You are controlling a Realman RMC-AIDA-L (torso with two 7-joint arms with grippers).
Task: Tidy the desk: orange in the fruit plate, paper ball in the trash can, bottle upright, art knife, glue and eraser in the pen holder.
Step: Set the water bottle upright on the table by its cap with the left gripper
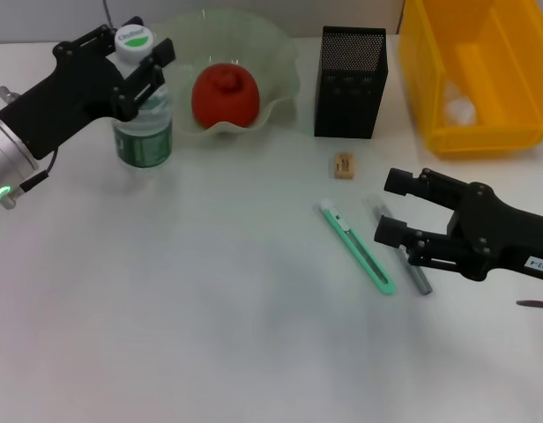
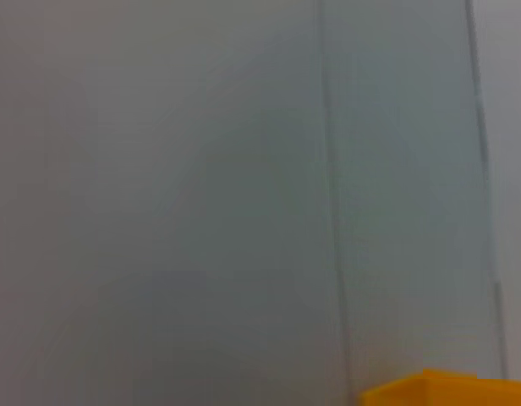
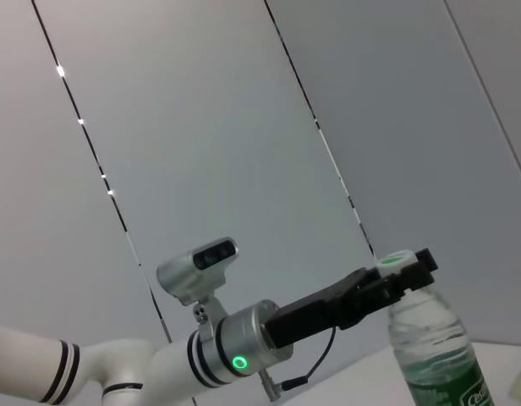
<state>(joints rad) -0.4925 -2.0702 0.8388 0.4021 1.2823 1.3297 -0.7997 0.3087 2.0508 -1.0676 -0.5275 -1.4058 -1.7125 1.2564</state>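
The bottle [image 1: 142, 123] stands upright at the back left, and my left gripper [image 1: 137, 55] is shut on its neck under the white cap. The right wrist view shows the same bottle [image 3: 434, 347] and left gripper [image 3: 397, 283]. The orange [image 1: 225, 95] lies in the glass fruit plate [image 1: 280, 66]. A white paper ball [image 1: 458, 107] sits in the yellow trash can [image 1: 483, 132]. In front of the black mesh pen holder [image 1: 351, 81] lie the eraser [image 1: 344, 166], the green art knife [image 1: 358, 248] and the grey glue [image 1: 416, 275]. My right gripper [image 1: 393, 208] is open high above the glue, partly hiding it.
The trash can's yellow corner [image 2: 446, 391] shows in the left wrist view against a grey wall. The pen holder stands between the fruit plate and the trash can. White tabletop [image 1: 210, 308] stretches across the front.
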